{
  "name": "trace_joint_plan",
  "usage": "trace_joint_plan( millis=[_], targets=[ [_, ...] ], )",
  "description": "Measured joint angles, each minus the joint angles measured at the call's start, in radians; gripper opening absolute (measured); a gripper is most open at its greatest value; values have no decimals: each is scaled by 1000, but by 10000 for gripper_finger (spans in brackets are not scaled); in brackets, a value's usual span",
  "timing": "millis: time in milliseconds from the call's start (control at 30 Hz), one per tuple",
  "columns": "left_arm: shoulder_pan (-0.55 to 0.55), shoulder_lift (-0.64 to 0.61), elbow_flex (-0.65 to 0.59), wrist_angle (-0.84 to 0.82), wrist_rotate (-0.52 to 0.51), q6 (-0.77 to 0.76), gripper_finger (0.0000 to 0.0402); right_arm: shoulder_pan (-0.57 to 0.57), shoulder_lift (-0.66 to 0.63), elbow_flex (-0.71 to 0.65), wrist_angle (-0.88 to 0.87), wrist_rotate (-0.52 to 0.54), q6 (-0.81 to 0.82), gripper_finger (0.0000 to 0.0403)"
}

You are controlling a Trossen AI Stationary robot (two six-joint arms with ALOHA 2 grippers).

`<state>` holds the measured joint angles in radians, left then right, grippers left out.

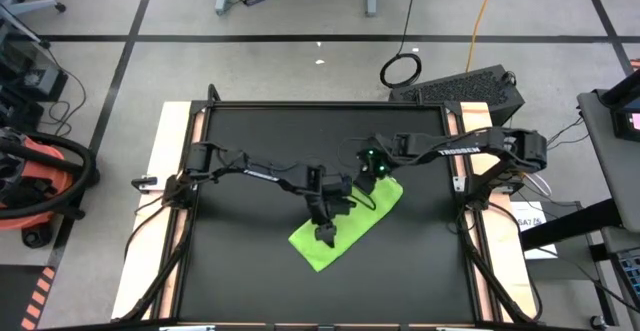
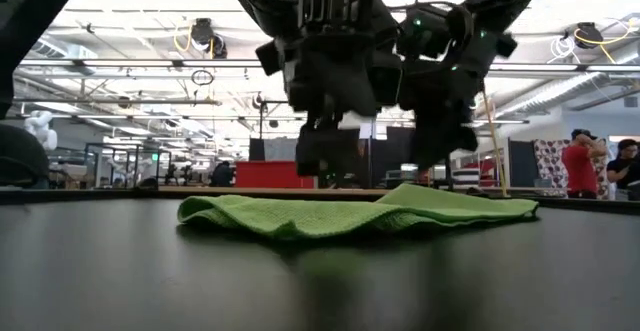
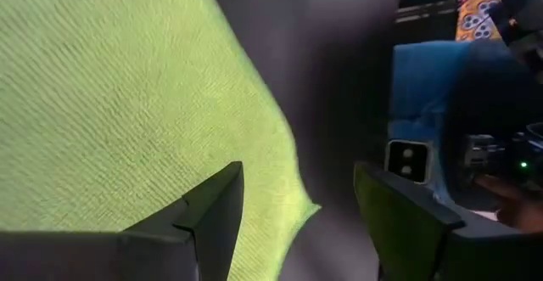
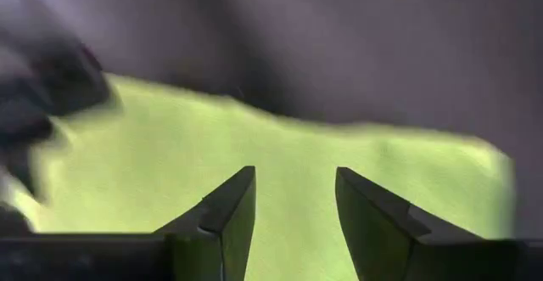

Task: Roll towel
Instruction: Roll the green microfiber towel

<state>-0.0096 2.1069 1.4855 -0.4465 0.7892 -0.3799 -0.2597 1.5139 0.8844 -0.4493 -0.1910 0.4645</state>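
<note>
The lime-green towel (image 1: pixel 348 226) lies flat in a slanted strip on the black mat (image 1: pixel 250 271), right of the middle; in the low view (image 2: pixel 340 213) it shows low folds. My left gripper (image 3: pixel 297 179) is open just above the towel's near part (image 1: pixel 325 231), one finger over the cloth and one over the mat beside a corner (image 3: pixel 301 209). My right gripper (image 4: pixel 294 179) is open above the towel's far end (image 1: pixel 375 176), its fingers over the cloth near the far edge (image 4: pixel 339 132).
The mat is framed by the table's pale wooden border (image 1: pixel 165 201). Bare mat lies to the left and near side of the towel. A dark case (image 1: pixel 465 86) sits beyond the far right corner. People (image 2: pixel 580 161) stand in the room behind.
</note>
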Motion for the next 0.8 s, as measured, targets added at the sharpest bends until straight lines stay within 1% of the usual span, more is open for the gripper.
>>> trace_joint_plan(
  millis=[33,133,167,233,333,400,467,567,700,800],
  targets=[
    [9,-9,9,2,1,9,231,5,-7,25,-78,37,-25,154],
    [43,-40,27,4,-10,31,231,20,-40,80,-294,208,-61,148],
    [54,-48,33,3,-20,41,231,23,-55,90,-346,263,-61,146],
    [73,-63,40,1,-35,53,231,22,-82,92,-407,324,-49,142],
    [102,-86,43,5,-35,56,231,5,-99,51,-444,303,-9,146],
    [120,-94,45,0,-36,65,231,-1,-98,4,-439,265,8,158],
    [131,-95,44,-18,-38,72,231,-3,-100,-48,-398,239,29,181],
    [137,-98,44,-13,-37,77,231,-2,-98,-119,-340,234,80,226],
    [140,-98,44,-18,-32,99,231,-2,-98,-158,-243,227,103,288],
    [140,-98,44,-16,-31,106,231,-2,-87,-173,-202,212,121,314]
  ],
)
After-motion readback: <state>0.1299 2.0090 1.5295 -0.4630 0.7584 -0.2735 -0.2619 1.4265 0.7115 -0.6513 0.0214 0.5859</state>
